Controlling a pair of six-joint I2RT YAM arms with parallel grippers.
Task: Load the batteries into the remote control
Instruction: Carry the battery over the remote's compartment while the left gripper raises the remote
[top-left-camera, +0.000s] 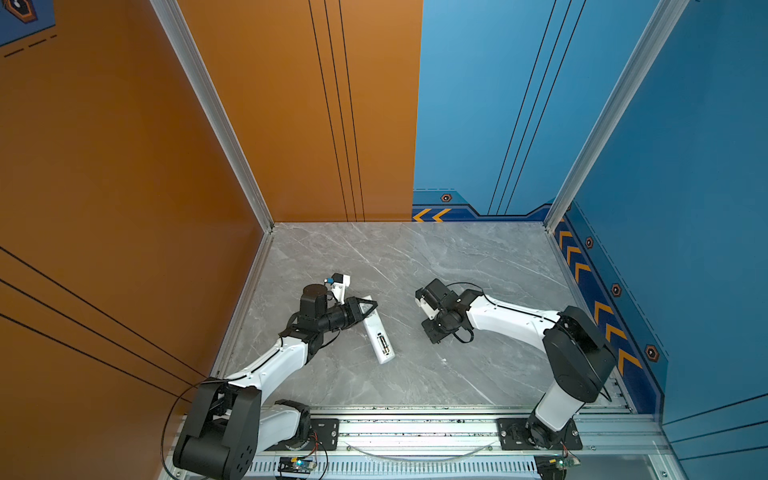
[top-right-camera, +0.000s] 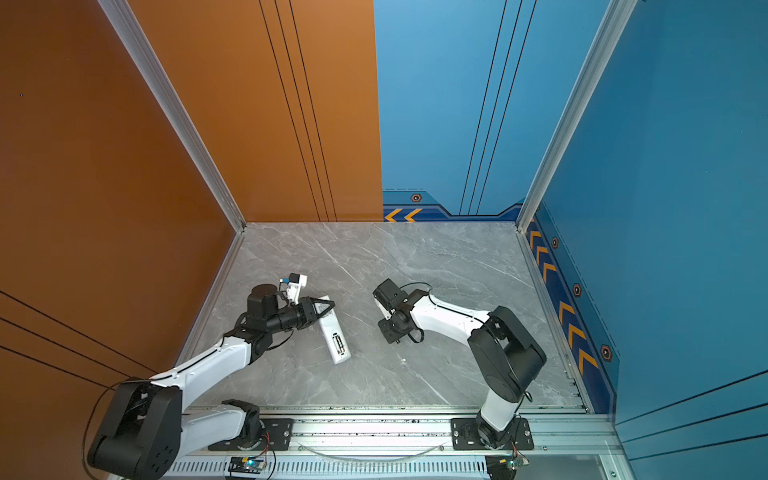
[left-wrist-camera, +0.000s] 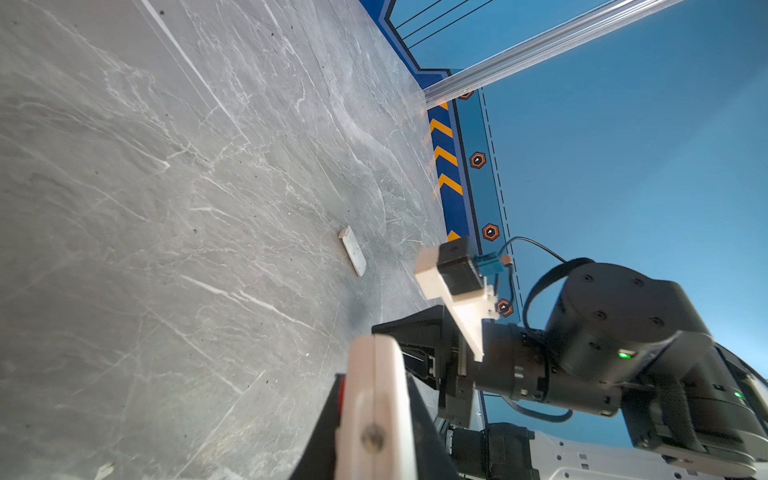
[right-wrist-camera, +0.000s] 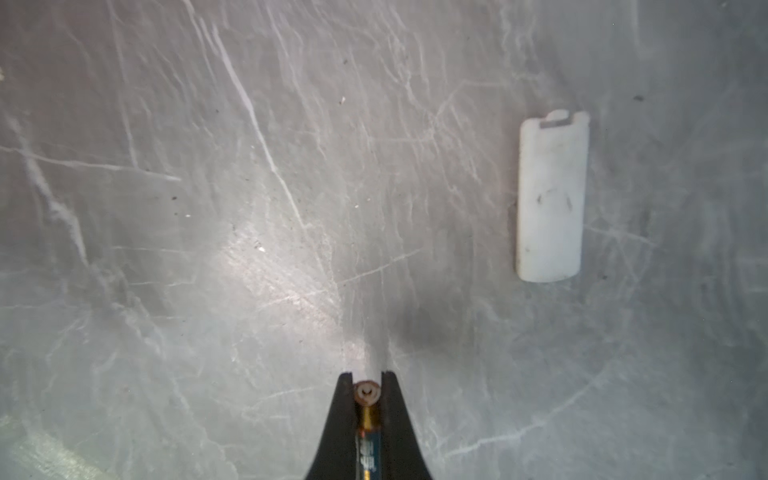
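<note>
Seeing left claw (top-left-camera: 367, 308) clenched on the far end of the remote (top-left-camera: 376, 332), held up off the table (top-left-camera: 457, 257) at that end with open bay up, plus right claw (right-wrist-camera: 367, 379) well off to the remote's right pinching a battery (right-wrist-camera: 367, 394) gold end out, and a loose white cover (right-wrist-camera: 550, 199) lying apart from the remote too.

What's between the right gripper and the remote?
Nothing. In both top views the stretch of table between the right gripper, shut on a battery, and the remote control is bare marble. The loose white cover shows only in wrist views.
</note>
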